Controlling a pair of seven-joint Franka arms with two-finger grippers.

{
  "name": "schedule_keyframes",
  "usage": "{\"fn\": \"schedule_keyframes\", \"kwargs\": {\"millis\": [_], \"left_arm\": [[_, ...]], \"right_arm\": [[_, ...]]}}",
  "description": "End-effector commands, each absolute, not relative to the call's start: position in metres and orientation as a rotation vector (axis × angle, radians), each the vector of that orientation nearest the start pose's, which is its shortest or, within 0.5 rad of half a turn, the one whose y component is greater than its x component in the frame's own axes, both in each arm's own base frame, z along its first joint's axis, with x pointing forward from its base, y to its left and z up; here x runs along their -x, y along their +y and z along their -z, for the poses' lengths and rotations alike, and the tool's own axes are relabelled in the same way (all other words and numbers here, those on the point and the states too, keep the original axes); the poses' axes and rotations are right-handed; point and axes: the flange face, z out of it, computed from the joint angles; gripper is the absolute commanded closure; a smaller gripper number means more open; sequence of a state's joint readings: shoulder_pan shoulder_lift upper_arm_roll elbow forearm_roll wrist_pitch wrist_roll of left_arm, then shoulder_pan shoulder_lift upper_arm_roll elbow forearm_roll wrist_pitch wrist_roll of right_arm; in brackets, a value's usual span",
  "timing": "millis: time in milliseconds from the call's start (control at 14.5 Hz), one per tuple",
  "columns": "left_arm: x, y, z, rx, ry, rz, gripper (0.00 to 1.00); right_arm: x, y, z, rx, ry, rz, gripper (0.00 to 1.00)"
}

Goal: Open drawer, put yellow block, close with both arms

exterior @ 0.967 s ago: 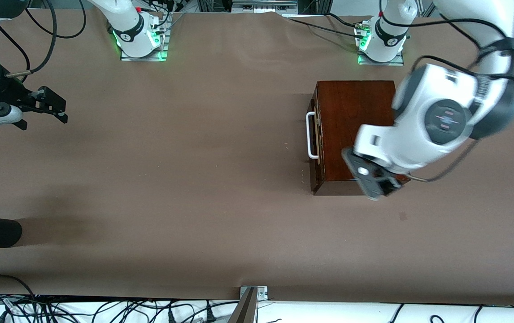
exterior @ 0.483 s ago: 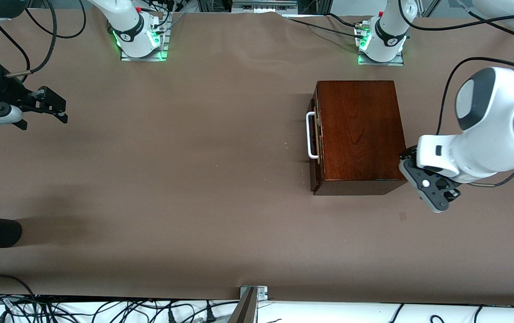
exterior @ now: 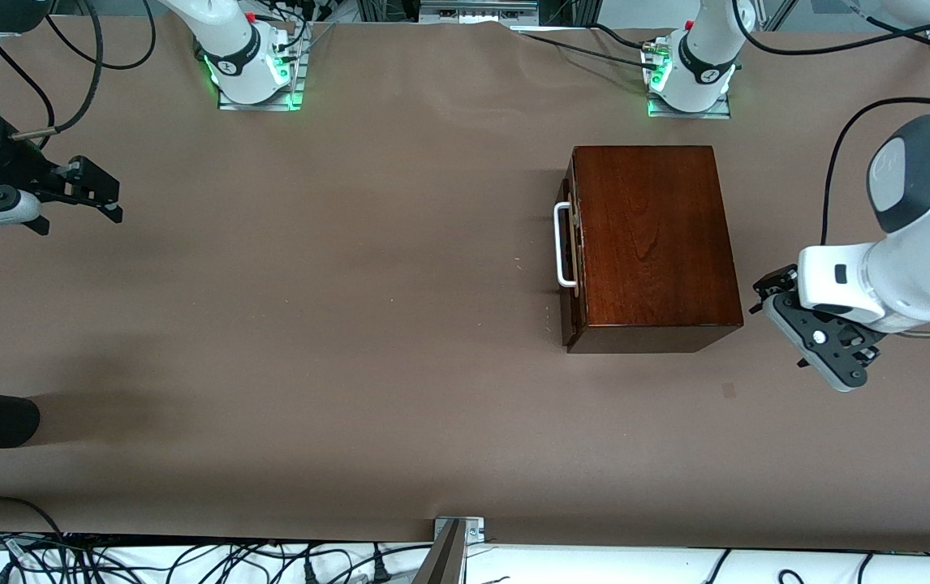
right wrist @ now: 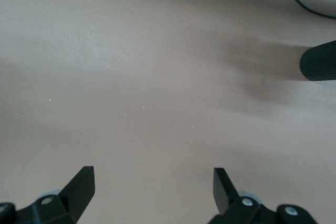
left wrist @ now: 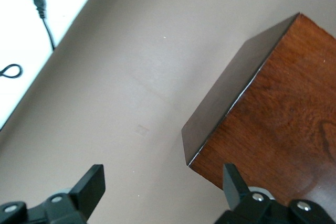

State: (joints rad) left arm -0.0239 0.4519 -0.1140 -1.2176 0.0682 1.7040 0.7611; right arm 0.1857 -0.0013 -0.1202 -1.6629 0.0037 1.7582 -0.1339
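The big brown paper-covered table (exterior: 351,324) takes up pretty much everything in the front view. Sitting on it toward the left arm's end is the glossy mahogany-coloured wooden box (exterior: 652,243), and its drawer with the dark reddish-brown front (exterior: 569,243) looks pushed in, or very nearly so, with the white bar handle (exterior: 562,245) facing the right arm's end of the table. The left wrist view catches one corner of that box (left wrist: 262,114) from above.

The white jointed left arm (exterior: 911,235) hangs over bare table just beside the box, at the end away from the handle. Its black two-finger left gripper (exterior: 767,294) isn't touching the box, and its jaws are spread wide with nothing between them; both fingers are plain in the left wrist view.

The right arm's black right gripper (exterior: 112,200) waits well apart from the box, over bare table at the right arm's end. Jaws spread there too, nothing held, and both fingers show in the right wrist view.

Can't spot the small yellow block in any view, so no telling where it is.
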Motion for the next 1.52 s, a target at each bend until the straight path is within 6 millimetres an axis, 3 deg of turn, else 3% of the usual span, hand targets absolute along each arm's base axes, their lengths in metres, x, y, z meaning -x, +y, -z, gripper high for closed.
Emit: {"fn": "schedule_keyframes", "kwargs": {"millis": [0,207,483,552,760,1450], "left_arm": [[-0.657,-0.067,-0.562,2.820,1.195,0.057,0.00],[-0.618,-0.058,-0.577,2.954,0.807,0.057,0.00],[-0.577,-0.052,-0.610,3.011,0.479,0.120,0.00],[-0.569,-0.040,-0.620,3.012,0.435,0.142,0.00],[-0.550,-0.025,-0.623,3.027,0.446,0.138,0.00],[-0.545,-0.021,-0.624,3.025,0.483,0.129,0.00]], "right_arm": [[-0.566,0.040,-0.604,3.119,-0.299,0.152,0.00],[-0.565,0.039,-0.606,3.119,-0.299,0.156,0.00],[-0.565,0.039,-0.606,3.119,-0.299,0.156,0.00],[-0.565,0.039,-0.607,3.119,-0.299,0.159,0.00],[-0.564,0.039,-0.606,3.119,-0.299,0.149,0.00],[-0.564,0.039,-0.606,3.119,-0.299,0.144,0.00]]}}
